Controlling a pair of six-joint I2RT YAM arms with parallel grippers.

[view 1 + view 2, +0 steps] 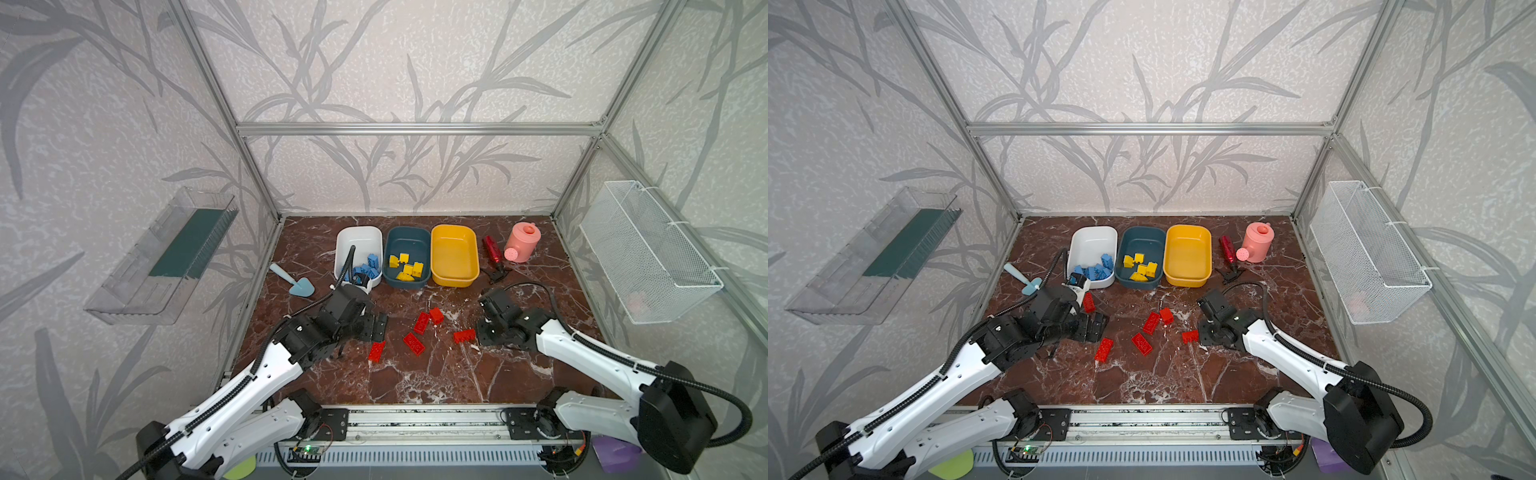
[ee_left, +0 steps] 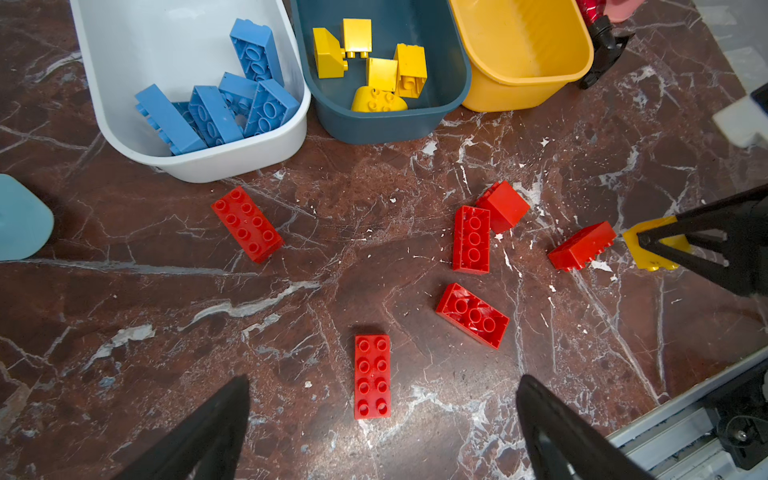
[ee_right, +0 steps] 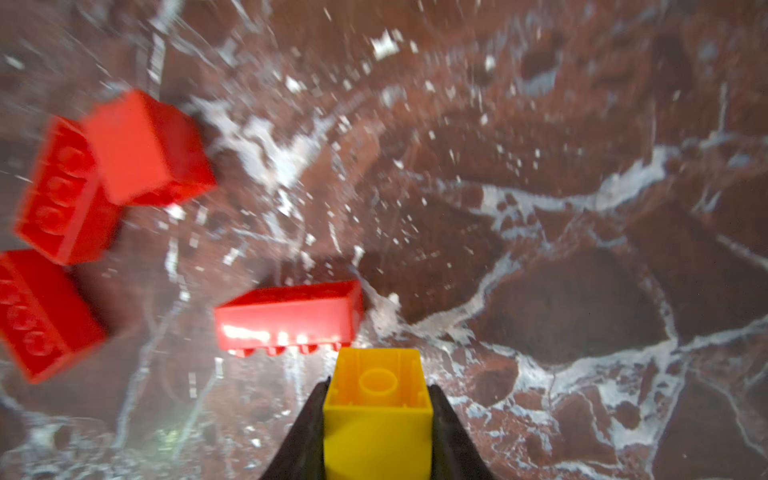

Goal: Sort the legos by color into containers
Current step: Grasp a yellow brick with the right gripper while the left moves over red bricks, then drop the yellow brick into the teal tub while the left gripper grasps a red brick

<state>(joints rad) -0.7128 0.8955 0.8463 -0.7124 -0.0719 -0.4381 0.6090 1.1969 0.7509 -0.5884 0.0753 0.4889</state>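
Observation:
Blue legos (image 1: 368, 268) lie in the white container (image 1: 358, 235). Yellow legos (image 1: 405, 266) lie in the dark teal container (image 1: 409, 239). The yellow container (image 1: 453, 249) holds nothing. Several red legos (image 1: 422, 323) are scattered on the marble. My right gripper (image 3: 377, 399) is shut on a yellow lego (image 3: 377, 432), low over the table beside a red lego (image 3: 286, 318). In both top views the right wrist (image 1: 498, 328) hides that yellow lego. My left gripper (image 2: 384, 386) stands open above a red lego (image 2: 372, 376).
A blue trowel (image 1: 295, 282) lies left of the white container. A red cylindrical tool (image 1: 492, 251) and a pink watering can (image 1: 521, 241) stand right of the yellow one. A wire basket (image 1: 648, 249) and a clear tray (image 1: 166, 253) hang on the side walls.

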